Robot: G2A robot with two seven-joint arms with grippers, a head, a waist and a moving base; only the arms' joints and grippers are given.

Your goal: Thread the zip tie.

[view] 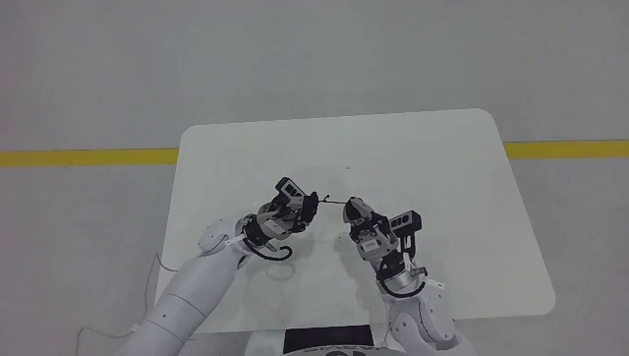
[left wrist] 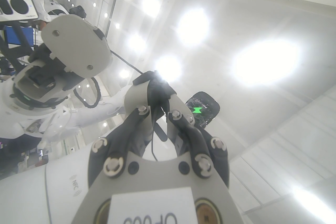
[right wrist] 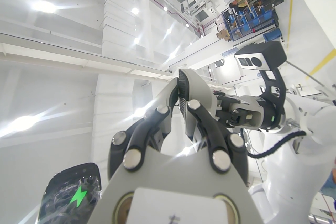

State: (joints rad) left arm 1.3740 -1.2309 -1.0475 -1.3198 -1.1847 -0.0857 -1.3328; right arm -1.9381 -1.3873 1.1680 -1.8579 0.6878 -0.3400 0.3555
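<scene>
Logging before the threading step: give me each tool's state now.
Left tool: closed on the zip tie.
Right tool: closed, apparently pinching the zip tie's other end.

You have a thin black zip tie point(view: 332, 200) above the white table point(view: 442, 159). Around the table the floor point(view: 295, 51) is pale grey with yellow stripes point(view: 88, 157). The right gripper point(right wrist: 178, 78) is white, its pads point(right wrist: 183, 93) black and ribbed.
</scene>
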